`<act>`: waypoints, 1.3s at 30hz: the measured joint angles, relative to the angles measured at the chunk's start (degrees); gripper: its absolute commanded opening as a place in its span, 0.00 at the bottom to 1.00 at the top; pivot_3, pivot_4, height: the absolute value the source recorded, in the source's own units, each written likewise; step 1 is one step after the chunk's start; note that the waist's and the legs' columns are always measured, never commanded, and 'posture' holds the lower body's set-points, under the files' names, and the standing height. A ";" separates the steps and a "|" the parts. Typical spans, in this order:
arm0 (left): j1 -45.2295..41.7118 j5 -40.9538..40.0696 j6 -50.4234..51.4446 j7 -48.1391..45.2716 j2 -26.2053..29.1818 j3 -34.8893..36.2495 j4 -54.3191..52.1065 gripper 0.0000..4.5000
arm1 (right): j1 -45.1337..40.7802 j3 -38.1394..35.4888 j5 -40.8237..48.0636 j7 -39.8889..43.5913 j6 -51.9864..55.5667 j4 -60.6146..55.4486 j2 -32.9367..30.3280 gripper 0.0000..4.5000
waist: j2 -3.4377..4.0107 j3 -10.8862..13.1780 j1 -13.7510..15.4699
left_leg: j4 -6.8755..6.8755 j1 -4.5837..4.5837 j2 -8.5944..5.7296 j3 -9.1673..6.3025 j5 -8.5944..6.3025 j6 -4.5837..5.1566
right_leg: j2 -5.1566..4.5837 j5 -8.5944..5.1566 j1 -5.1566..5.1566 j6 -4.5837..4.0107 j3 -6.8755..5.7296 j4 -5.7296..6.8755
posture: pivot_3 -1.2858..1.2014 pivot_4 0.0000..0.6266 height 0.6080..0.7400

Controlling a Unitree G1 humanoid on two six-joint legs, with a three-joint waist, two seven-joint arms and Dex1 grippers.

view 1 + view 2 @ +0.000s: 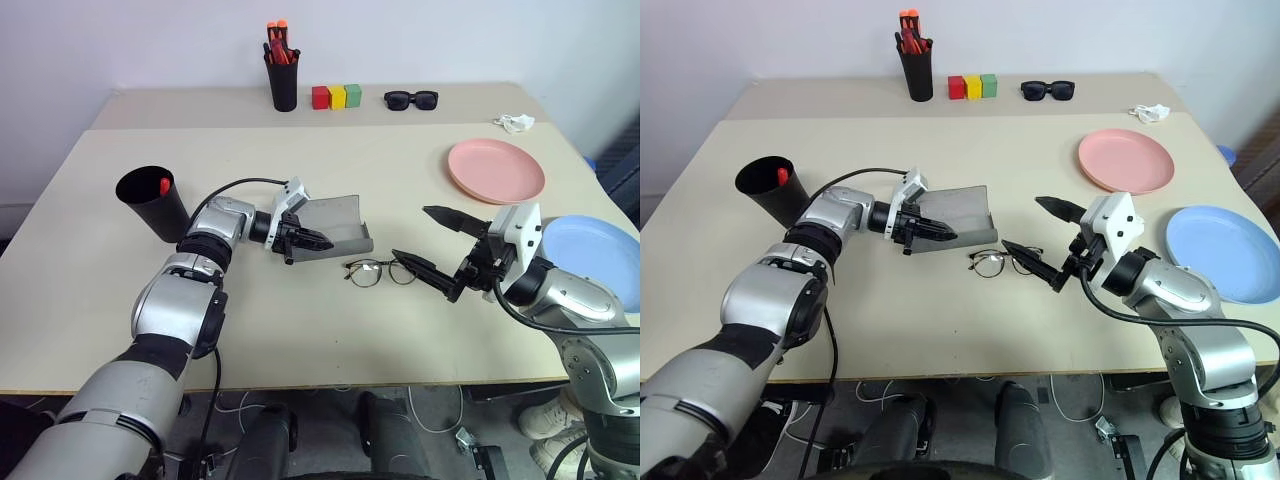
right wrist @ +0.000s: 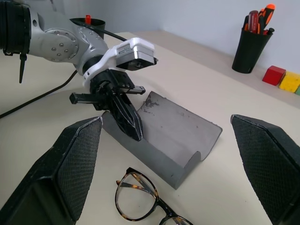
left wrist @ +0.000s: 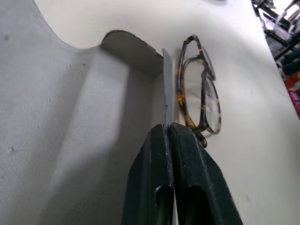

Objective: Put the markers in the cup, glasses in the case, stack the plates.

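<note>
The pale worktop (image 1: 330, 170) carries everything. At its right edge the light blue plate (image 1: 598, 255) lies flat, with the salmon pink plate (image 1: 496, 171) just beyond it, the two side by side and unstacked.

Near the middle the grey case (image 1: 335, 228) lies open, its long axis running left to right across the worktop, the felt inner face turned up and the lower wall standing along the near side. The left pincer (image 1: 312, 240) is clenched on that near wall at about the middle of its length, its black fingers (image 3: 176, 178) pressed together on the thin grey edge and pointing to the right along the case.

The wide black cup (image 1: 152, 203) stands at the left, tilted slightly, with a red marker (image 1: 164, 185) tip showing inside its rim.

The right pincer (image 1: 432, 245) hovers released just right of the glasses, its two fingers spread wide, pointing left toward the case.

The glasses (image 1: 379, 271) lie on the worktop just in front of the case's right end, close beside its near wall, folded, their long axis parallel to the case, lenses clear within a dark mottled frame.
</note>
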 measured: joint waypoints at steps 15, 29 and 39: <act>0.40 -0.87 1.74 -9.28 7.62 -8.47 -2.80 0.01 | -0.59 0.02 -0.48 0.12 -0.02 0.06 0.00 1.00 | 0.00 0.00 -0.02 | 0.02 -0.02 0.01 0.00 -0.01 0.02 | 0.00 0.00 -0.01 0.00 0.01 0.03 | 0.52 0.24 1.00; 5.66 -19.68 5.58 -9.29 18.73 -26.95 -17.70 0.01 | -1.87 0.49 -0.59 1.26 -0.02 0.68 -0.01 1.00 | 0.00 0.00 -0.05 | 0.01 -0.02 0.02 -0.01 -0.02 0.04 | 0.01 -0.01 -0.04 -0.01 0.02 0.06 | 0.52 0.24 1.00; 5.95 -27.78 5.32 -9.29 22.60 -35.92 -23.39 0.01 | -2.32 0.54 -0.59 1.30 -0.02 0.72 -0.01 1.00 | 0.00 0.00 -0.08 | 0.01 -0.04 0.02 -0.01 -0.03 0.05 | 0.01 -0.02 -0.06 -0.02 0.02 0.06 | 0.52 0.24 1.00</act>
